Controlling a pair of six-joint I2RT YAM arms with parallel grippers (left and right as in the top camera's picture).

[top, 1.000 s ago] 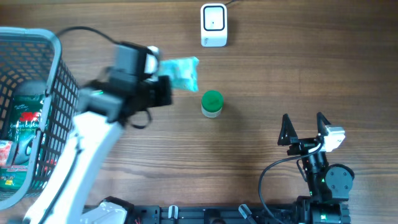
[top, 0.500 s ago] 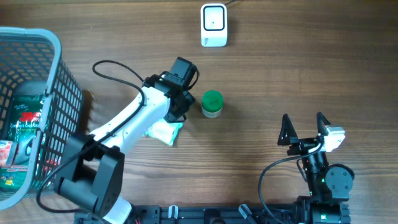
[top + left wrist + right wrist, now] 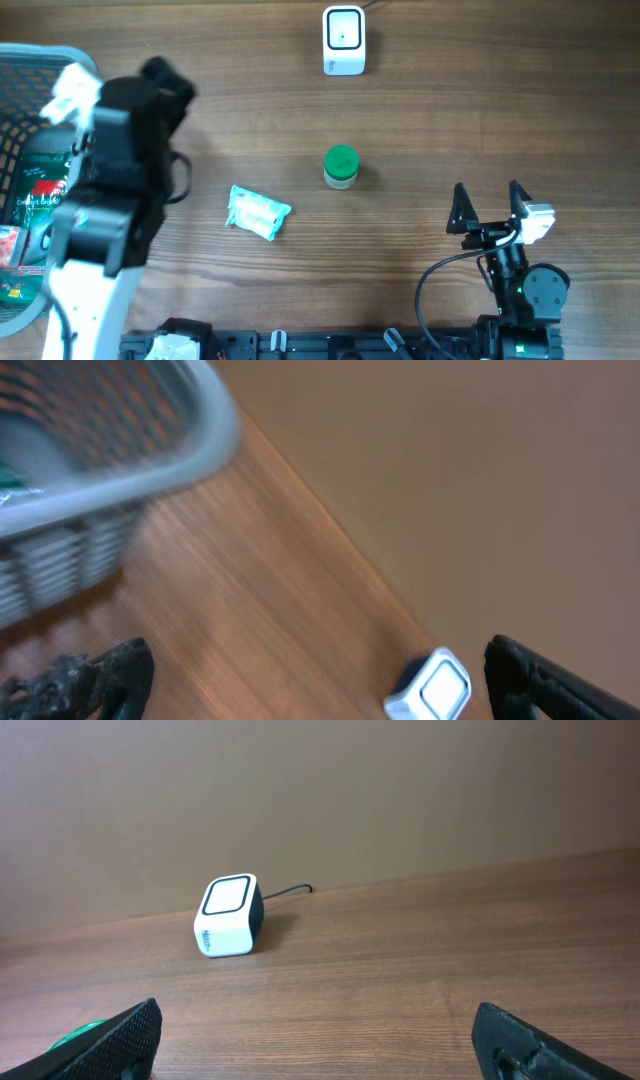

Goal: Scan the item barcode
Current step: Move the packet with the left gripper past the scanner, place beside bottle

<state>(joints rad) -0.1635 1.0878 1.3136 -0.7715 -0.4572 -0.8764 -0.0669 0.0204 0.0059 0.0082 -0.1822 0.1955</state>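
Overhead: the pale packet (image 3: 258,213) lies loose, well apart from the scanner (image 3: 343,40), nearer the robot. A red-and-green package (image 3: 38,190) sits in the basket (image 3: 25,52), its print illegible.

Left wrist: the left gripper (image 3: 318,660) is spread wide and empty.

Right wrist: the right gripper (image 3: 316,1010) is likewise wide and empty, facing the scanner.

Advice: grip clear of the barcode.

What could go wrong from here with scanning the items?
1. The left gripper is close to the basket with its jaws wide. If it reaches in, a finger may catch on the mesh wall.
2. The white-green packet lies loose on the table, and the green-capped jar stands upright nearby. A low sweep of the arm could push the packet or topple the jar.
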